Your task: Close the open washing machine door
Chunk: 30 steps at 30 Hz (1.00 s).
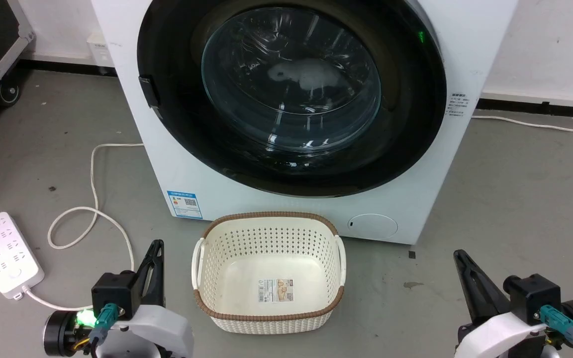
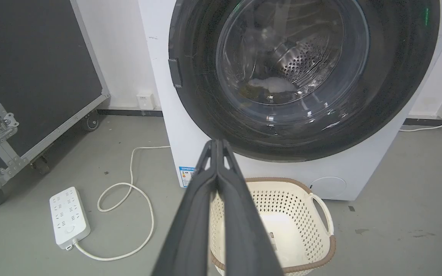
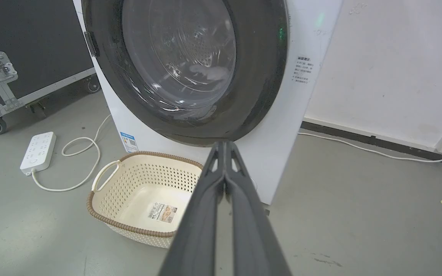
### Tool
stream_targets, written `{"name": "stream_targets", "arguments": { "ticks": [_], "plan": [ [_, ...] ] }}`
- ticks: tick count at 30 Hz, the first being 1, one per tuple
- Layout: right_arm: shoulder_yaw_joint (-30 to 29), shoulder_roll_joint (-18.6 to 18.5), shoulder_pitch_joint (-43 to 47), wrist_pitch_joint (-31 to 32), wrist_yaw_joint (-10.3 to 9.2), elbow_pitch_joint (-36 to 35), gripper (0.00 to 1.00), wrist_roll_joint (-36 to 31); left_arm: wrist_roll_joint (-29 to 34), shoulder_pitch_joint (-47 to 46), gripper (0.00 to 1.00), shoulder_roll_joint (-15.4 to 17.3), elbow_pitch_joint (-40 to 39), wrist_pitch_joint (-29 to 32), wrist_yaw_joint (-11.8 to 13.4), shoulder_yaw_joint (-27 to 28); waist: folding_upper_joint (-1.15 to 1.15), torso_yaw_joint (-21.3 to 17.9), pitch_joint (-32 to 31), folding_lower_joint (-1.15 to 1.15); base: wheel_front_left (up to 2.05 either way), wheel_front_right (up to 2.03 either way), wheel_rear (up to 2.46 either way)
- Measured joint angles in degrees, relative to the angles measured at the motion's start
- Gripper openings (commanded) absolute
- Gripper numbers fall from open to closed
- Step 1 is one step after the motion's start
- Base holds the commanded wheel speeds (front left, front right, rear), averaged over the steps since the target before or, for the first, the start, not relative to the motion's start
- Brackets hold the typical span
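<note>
The white washing machine (image 1: 187, 169) stands straight ahead. Its round door (image 1: 291, 84), glossy black rim around a bulging glass window, stands slightly ajar, its left edge out from the machine's front. A dark latch tab (image 1: 148, 90) sits on the rim's left edge. Through the glass I see the steel drum and a pale item inside. My left gripper (image 1: 156, 246) (image 2: 217, 142) is low at the left, shut and holding nothing. My right gripper (image 1: 458, 254) (image 3: 225, 143) is low at the right, also shut and holding nothing. Both are well short of the door.
A cream perforated basket (image 1: 269, 216) with a brown rim sits on the floor right before the machine, between my grippers. A white power strip (image 1: 5, 256) and its looping cable (image 1: 92, 199) lie at the left. A black wheeled case (image 2: 33, 57) stands further left.
</note>
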Motion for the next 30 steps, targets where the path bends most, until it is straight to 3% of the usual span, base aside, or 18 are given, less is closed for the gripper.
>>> {"name": "stream_targets", "arguments": {
  "ticks": [30],
  "plan": [
    [0.36,0.0,-0.06,0.45,0.01,-0.35,0.0,-0.54,2.6,0.29,0.0,-1.6,-0.48,0.94,-0.57,1.12,0.0,0.32,0.13,-0.01,0.0,0.0,0.0]
  ]
}}
